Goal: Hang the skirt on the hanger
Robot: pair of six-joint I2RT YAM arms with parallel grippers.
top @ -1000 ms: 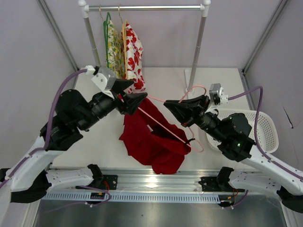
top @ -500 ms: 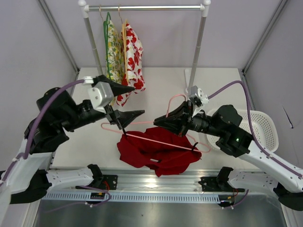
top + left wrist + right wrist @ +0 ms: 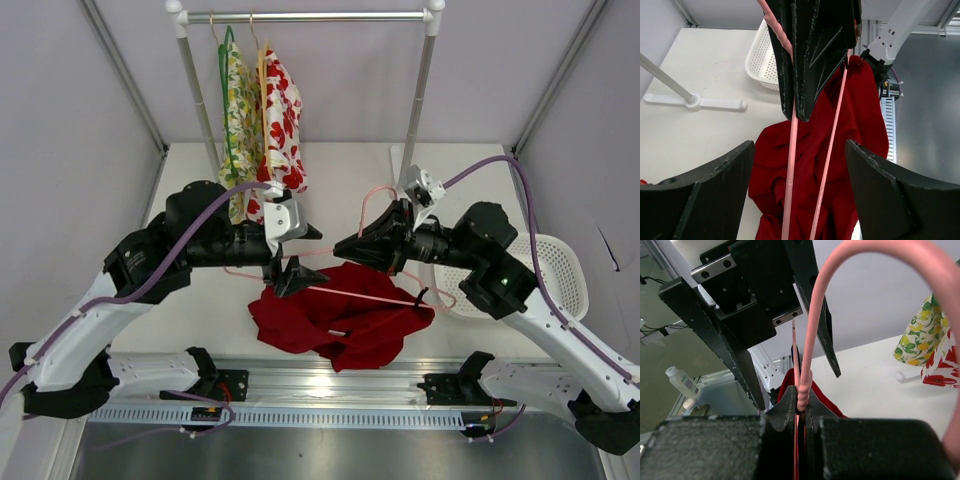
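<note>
Red and crumpled, the one skirt hangs above the bench near its front edge, between the two arms. One pale pink wire hanger slants just above it, its long bar crossing over the cloth and its hook raised toward the back. The skirt hangs from the wire by a black loop. The right hand is pressed together on the hanger's twisted neck just below the hook, as its wrist view shows. The left hand is near the hanger's middle, its two fingers spread wide and gripping nothing; in its wrist view two pink wires run down between them over the skirt. At the back stands one rail carrying two garments, a yellow-green floral one and a white one with red prints, each on its own hanger. One white basket sits on the bench's right side.
</note>
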